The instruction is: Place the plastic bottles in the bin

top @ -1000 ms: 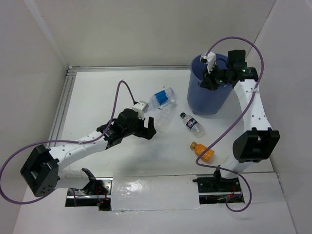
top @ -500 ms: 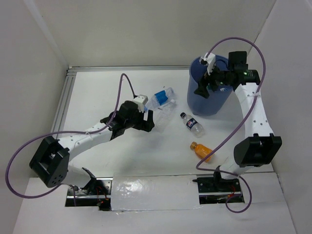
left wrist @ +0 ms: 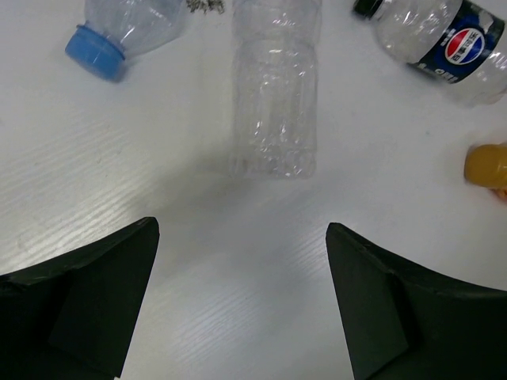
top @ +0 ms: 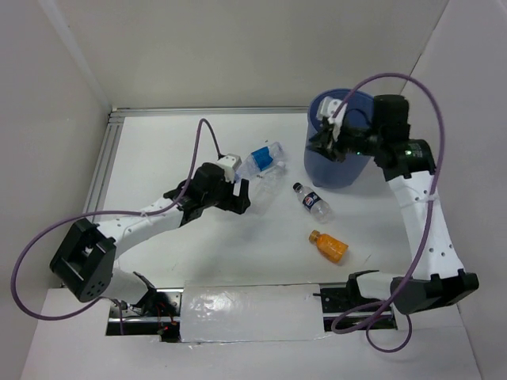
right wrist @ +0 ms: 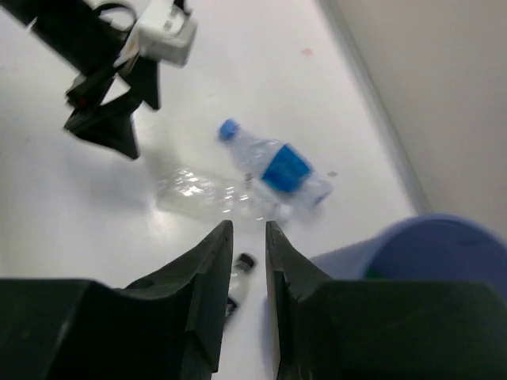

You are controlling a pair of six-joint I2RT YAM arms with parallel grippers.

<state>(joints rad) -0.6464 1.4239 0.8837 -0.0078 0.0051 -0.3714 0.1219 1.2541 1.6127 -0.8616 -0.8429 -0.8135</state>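
Fingers (left wrist: 79,309) of the L gripper (left wrist: 242,305) are spread wide and empty, low over the white table (top: 158,150). A clear unlabelled bottle (left wrist: 273,103) lies on its side just ahead of the gap, lined up btwn the two tips but touching neither. In the L wrist view a blue-label bottle (top: 265,158) w/ a blue cap lies to its L and a dark-labelled bottle (left wrist: 444,39) to its R. A short orange bottle (top: 329,245) lies further R, nearer the arm bases. All four lie flat on the table, outside the bin (top: 337,170), a big blue bucket standing upright at far R. The R gripper (right wrist: 247,229) hangs above the bin's L rim, its fingers (right wrist: 206,293) nearly together w/ only a thin slit btwn them and nothing in it. The bin's inside is mostly hidden by that gripper.
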